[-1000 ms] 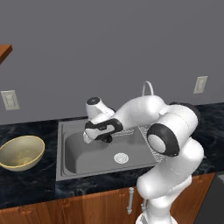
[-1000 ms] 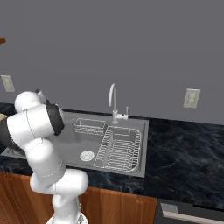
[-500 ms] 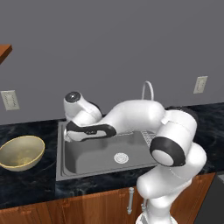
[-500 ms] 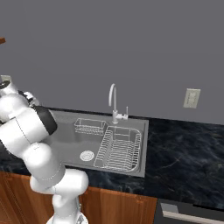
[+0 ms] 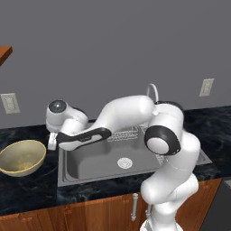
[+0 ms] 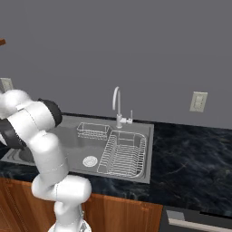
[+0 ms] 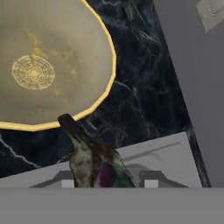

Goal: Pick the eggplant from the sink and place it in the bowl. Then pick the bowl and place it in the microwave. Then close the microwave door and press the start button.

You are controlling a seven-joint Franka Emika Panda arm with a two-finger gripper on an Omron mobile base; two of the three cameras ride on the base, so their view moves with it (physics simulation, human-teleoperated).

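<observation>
In the hand view, the dark eggplant sits between my fingertips, with my gripper shut on it. The pale yellow-tan bowl lies just beyond the eggplant's tip, on the black marble counter. In the left base view, my gripper hangs over the left rim of the sink, a short way right of the bowl. The microwave, its door and its start button are out of view.
The sink holds a dish rack, a small wire basket and a curved faucet. The grey wall behind carries outlets. Wooden cabinet fronts run below the counter.
My arm has swung left from above the sink basin to its left rim, carrying the eggplant toward the bowl. The bowl has not moved.
</observation>
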